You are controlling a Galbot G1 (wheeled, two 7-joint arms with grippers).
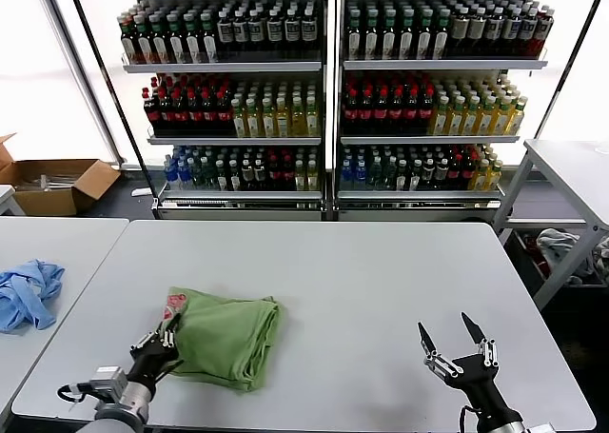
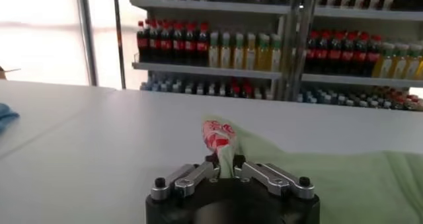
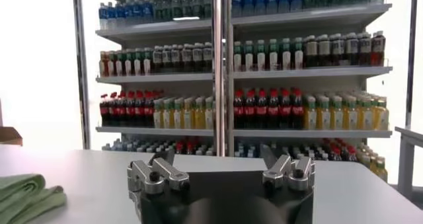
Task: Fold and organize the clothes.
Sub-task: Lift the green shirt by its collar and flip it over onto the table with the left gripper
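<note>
Your head view is bright and evenly lit. Daylight floods in from the windows (image 1: 38, 62) at far left and far right, and they are blown out to plain white. The table (image 1: 381, 281) takes a soft, even sheen, and only a faint shadow lies under the shirt (image 1: 224, 338). Both wrist views are softer. In the left wrist view the shelves (image 2: 277, 53) blur and the bright window washes out the far left.
</note>
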